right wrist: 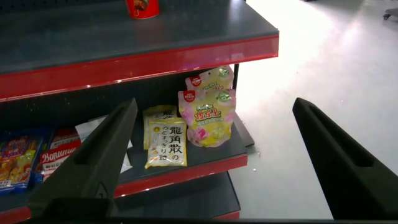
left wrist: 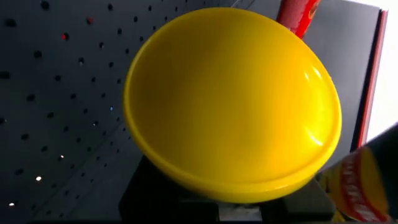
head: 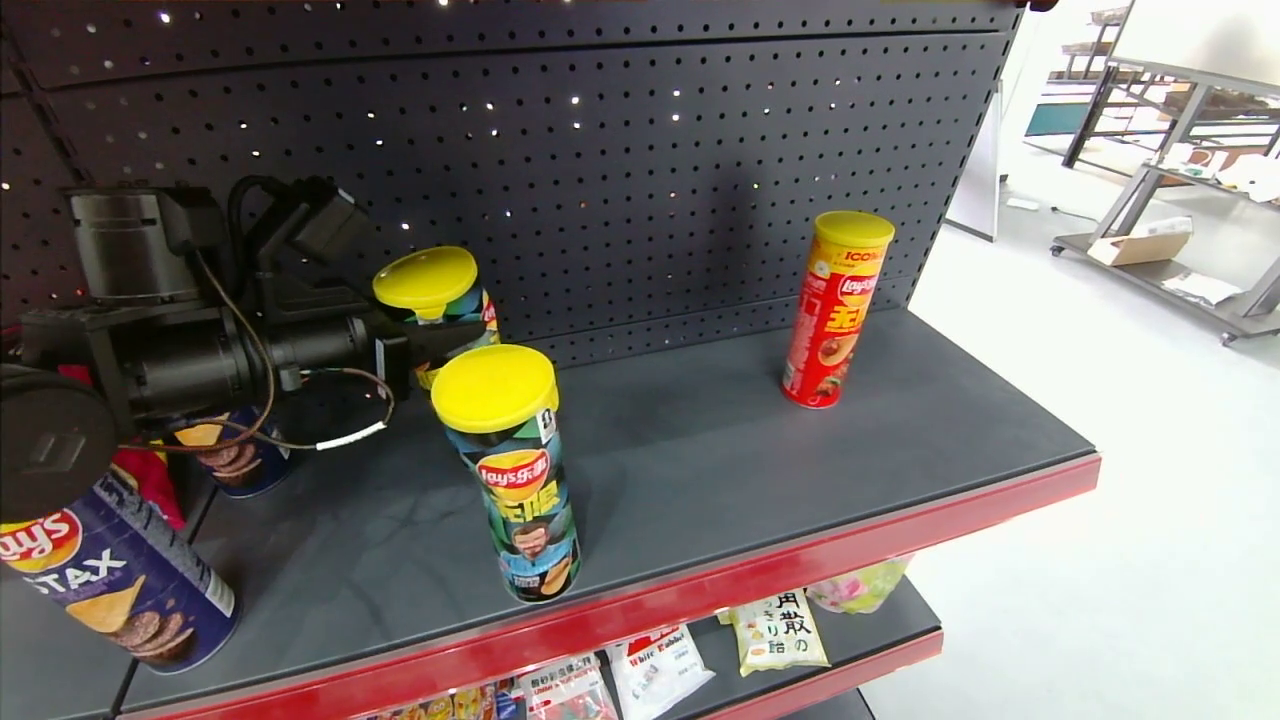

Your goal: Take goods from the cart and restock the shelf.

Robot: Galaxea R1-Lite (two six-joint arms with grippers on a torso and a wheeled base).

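Note:
My left gripper (head: 432, 345) is shut on a yellow-lidded chips can (head: 428, 280), held upright close to the pegboard back of the shelf (head: 700, 450). Its yellow lid (left wrist: 233, 99) looms large in the left wrist view. The can's lower part is hidden behind a second yellow-lidded can (head: 512, 470) standing near the shelf's front edge. A red chips can (head: 835, 310) stands farther right on the same shelf. My right gripper (right wrist: 217, 174) is open with nothing between its fingers, low in front of the lower shelves.
A blue chips can (head: 120, 585) stands at the shelf's front left, another blue can (head: 235, 460) behind it under my left arm. Snack bags (right wrist: 205, 115) sit on the lower shelf. The red front lip (head: 800, 570) edges the shelf; open floor lies to the right.

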